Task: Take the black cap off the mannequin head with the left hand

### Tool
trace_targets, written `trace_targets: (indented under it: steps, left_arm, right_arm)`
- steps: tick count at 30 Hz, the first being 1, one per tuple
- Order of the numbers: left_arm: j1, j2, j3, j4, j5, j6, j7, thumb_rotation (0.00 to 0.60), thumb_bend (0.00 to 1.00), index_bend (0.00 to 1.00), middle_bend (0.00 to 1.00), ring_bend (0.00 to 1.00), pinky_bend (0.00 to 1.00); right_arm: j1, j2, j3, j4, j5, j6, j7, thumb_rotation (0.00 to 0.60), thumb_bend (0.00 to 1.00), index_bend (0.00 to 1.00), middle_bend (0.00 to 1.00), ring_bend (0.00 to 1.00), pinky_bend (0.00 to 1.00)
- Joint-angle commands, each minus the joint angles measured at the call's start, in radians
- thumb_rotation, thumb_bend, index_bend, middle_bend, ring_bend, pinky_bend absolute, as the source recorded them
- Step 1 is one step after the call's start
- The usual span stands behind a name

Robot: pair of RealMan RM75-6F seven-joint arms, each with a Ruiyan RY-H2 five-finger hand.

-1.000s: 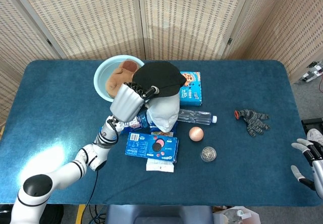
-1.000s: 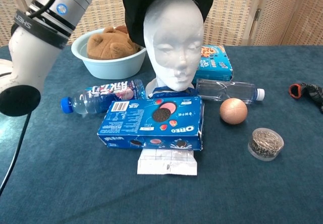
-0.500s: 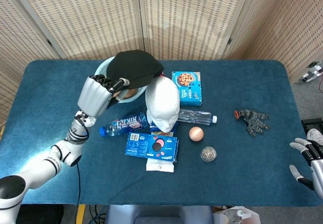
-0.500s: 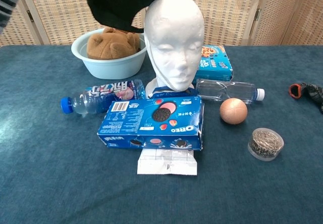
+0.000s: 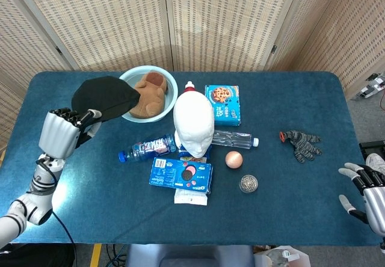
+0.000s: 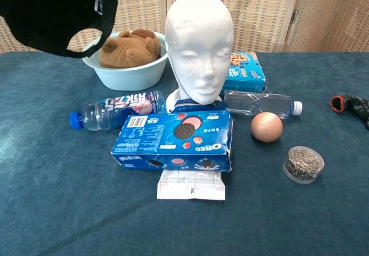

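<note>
— Woven cane screens stand behind a dark blue felt-covered table (image 5: 72, 177), yes? Where is the black fabric cap (image 5: 104, 97)?

— Off the white foam mannequin head (image 5: 192, 124), which stands bare at the table's middle. The cap hangs in the air well to the left of it, above the table's left part, near the pale blue plastic bowl (image 5: 129, 79) with the brown plush bear (image 5: 151, 92) in it.

— What holds it?

— The left hand (image 5: 60, 133); its fingers are curled round the cap's lower edge. In the chest view only the cap shows, at the upper left corner.

— And the right hand (image 5: 368, 193)?

— Low at the right edge, off the table, fingers spread and holding nothing, as far as the cropped view lets me judge.

— Around the head?

— A blue Oreo biscuit box (image 6: 175, 140) lies just in front of it, with a labelled plastic bottle with a blue lid (image 6: 114, 109) to its left and a copper-coloured ball (image 6: 266, 127) to its right.
</note>
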State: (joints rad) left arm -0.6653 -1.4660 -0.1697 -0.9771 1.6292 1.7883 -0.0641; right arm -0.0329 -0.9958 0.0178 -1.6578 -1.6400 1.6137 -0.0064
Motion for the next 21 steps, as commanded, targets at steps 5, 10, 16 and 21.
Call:
trace_targets:
  steps: [5, 10, 16, 21]
  left_arm:
    - [0.089, 0.025, 0.06, 0.012, 0.008, 0.007, -0.008, 0.6, 0.38, 0.6, 1.0, 1.0, 1.0]
    - [0.126, 0.004, 0.09, 0.083, 0.017, -0.008, -0.013, 0.6, 0.38, 0.6, 1.0, 1.0, 1.0]
    - [0.152, -0.032, 0.122, 0.176, 0.025, -0.049, -0.04, 0.6, 0.38, 0.6, 1.0, 1.0, 1.0]
    - [0.162, -0.068, 0.15, 0.288, 0.04, -0.087, -0.041, 0.6, 0.38, 0.6, 1.0, 1.0, 1.0]
  right_arm:
    - [0.011, -0.006, 0.001, 0.0, 0.0, -0.016, -0.003, 0.6, 0.28, 0.3, 0.24, 0.19, 0.29]
    - [0.014, -0.006, 0.001, -0.001, 0.001, -0.018, -0.005, 0.6, 0.28, 0.3, 0.24, 0.19, 0.29]
    - [0.013, -0.004, -0.002, -0.005, 0.002, -0.018, -0.008, 0.6, 0.28, 0.3, 0.24, 0.19, 0.29]
    - [0.011, -0.003, -0.003, -0.01, 0.001, -0.013, -0.013, 0.6, 0.28, 0.3, 0.24, 0.19, 0.29]
